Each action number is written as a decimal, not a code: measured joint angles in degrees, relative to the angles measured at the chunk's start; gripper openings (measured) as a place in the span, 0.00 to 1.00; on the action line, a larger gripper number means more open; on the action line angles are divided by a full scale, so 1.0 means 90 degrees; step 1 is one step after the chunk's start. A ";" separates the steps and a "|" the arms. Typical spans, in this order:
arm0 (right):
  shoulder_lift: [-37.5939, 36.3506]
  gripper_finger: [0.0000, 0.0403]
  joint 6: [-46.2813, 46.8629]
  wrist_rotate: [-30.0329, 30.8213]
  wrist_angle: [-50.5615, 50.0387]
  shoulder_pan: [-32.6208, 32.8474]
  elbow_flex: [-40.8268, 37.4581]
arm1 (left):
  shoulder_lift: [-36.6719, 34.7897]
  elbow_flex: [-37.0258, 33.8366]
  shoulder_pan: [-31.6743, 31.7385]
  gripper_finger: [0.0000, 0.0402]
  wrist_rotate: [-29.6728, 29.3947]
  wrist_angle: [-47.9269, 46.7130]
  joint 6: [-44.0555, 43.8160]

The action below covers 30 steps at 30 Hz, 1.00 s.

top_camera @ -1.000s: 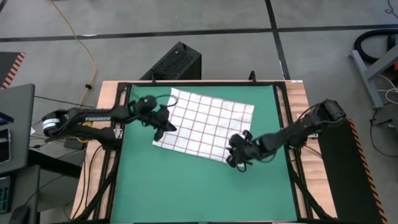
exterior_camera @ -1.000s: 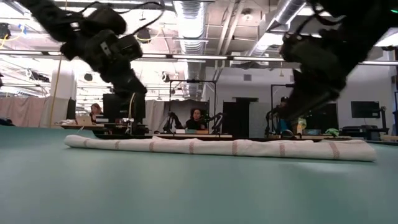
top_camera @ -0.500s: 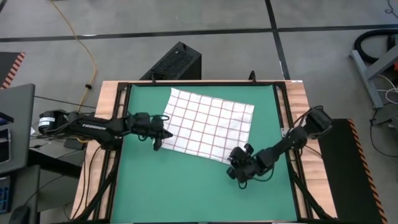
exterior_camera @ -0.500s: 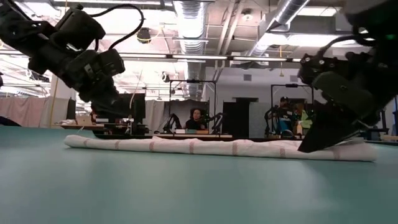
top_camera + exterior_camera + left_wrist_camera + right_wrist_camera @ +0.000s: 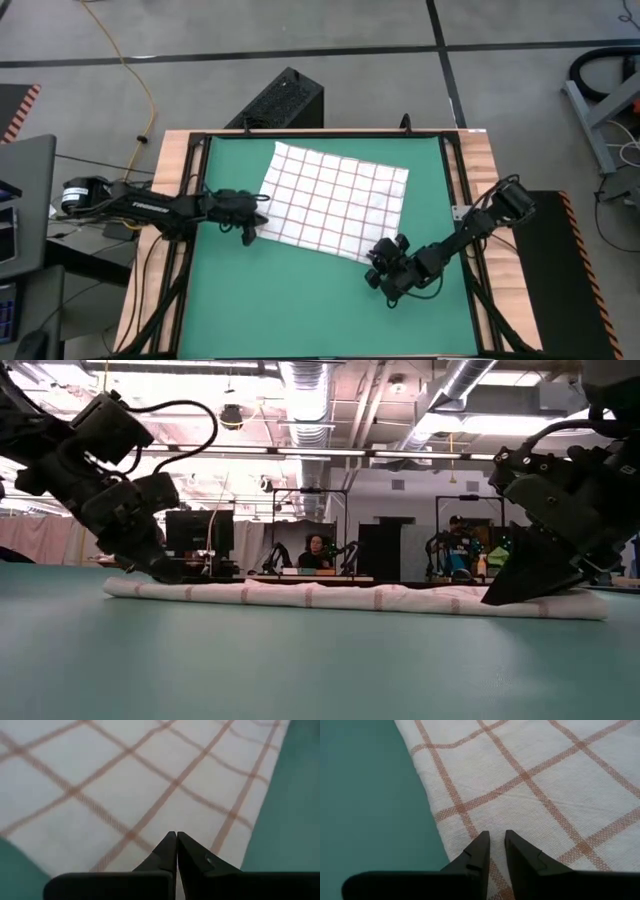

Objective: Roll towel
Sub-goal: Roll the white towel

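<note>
High view: soft white cloth towel with thin red check grid [image 5: 335, 205] lies flat, skewed, on upper part of green table mat [image 5: 300, 310]. Left gripper [image 5: 250, 232] at towel's near-left corner; right gripper [image 5: 385, 283] at near-right corner.

Low view: towel edge a low strip on mat; both grippers down at its ends.

Left wrist view: fingers pressed together, tips over cloth, nothing pinched.

Right wrist view: fingers slightly apart over hem; whether they grip cloth, cannot tell.

Risk: uneven corner pull, skewed cloth, likely crooked roll.
</note>
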 joint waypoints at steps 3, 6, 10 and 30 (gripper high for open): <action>0.0005 0.21 0.0000 0.0000 -0.0009 0.0000 0.0000 | 0.0000 -0.0179 -0.0013 0.00 -0.0002 0.0020 -0.0180; 0.0010 0.21 0.0000 0.0000 -0.0028 0.0000 -0.0005 | -0.0009 -0.0458 -0.0152 0.00 -0.0184 0.0089 -0.0435; 0.0012 0.21 0.0002 0.0000 -0.0034 0.0000 -0.0007 | -0.0022 -0.0676 -0.0260 0.00 -0.0538 0.0101 -0.0416; -0.1875 0.21 -0.1390 -0.0319 -0.0566 -0.0313 0.0253 | 0.0154 0.0783 -0.0426 0.00 -0.0020 0.1138 -0.0110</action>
